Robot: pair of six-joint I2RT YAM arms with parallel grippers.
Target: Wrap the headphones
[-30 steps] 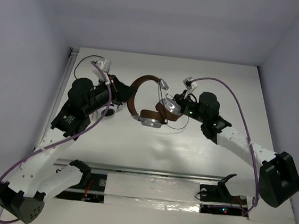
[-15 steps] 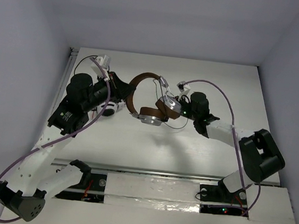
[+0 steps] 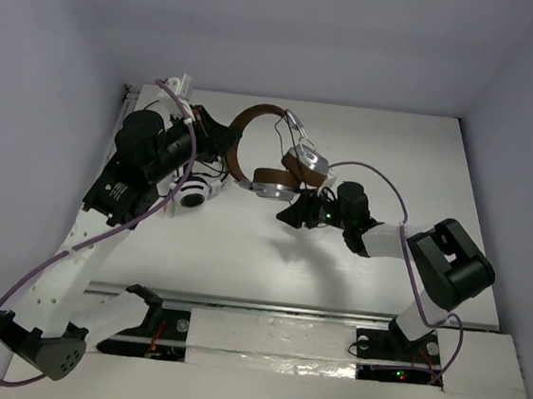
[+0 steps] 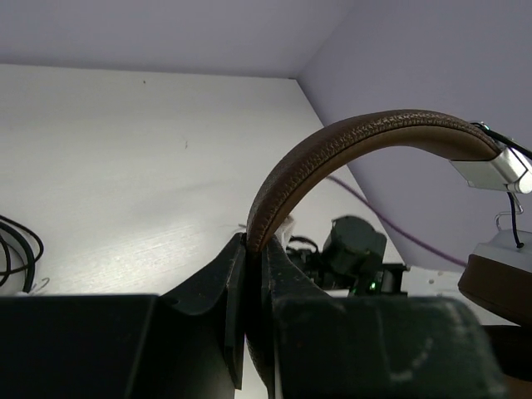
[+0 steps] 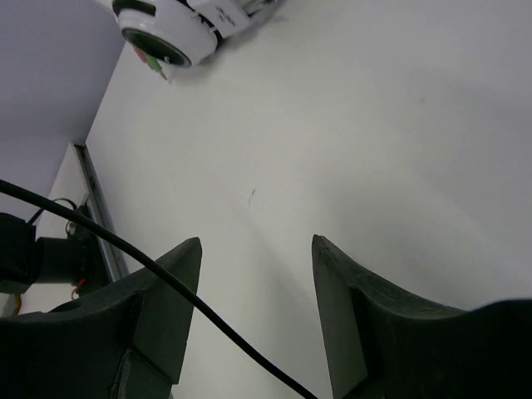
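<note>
Left tool [image 4: 248, 253] clamped on headphones [image 4: 357, 137] | right tool [image 5: 257, 249] spread wide

Three views on my screens: one high overview and two close wrist cameras looking across the table.

My top camera sits above and behind the bases and looks down over the whole table [image 3: 241, 264] to the far wall, with the left arm [image 3: 146, 163] and right arm [image 3: 377, 238] both in frame. The left wrist view looks close along the left gripper [image 4: 253, 249], past the headphones [image 4: 349, 145], toward the far right corner, and catches the right arm. The right wrist view rides low over the table, looking out through the right gripper [image 5: 256, 245] toward the left edge rail [image 5: 96, 208].
</note>
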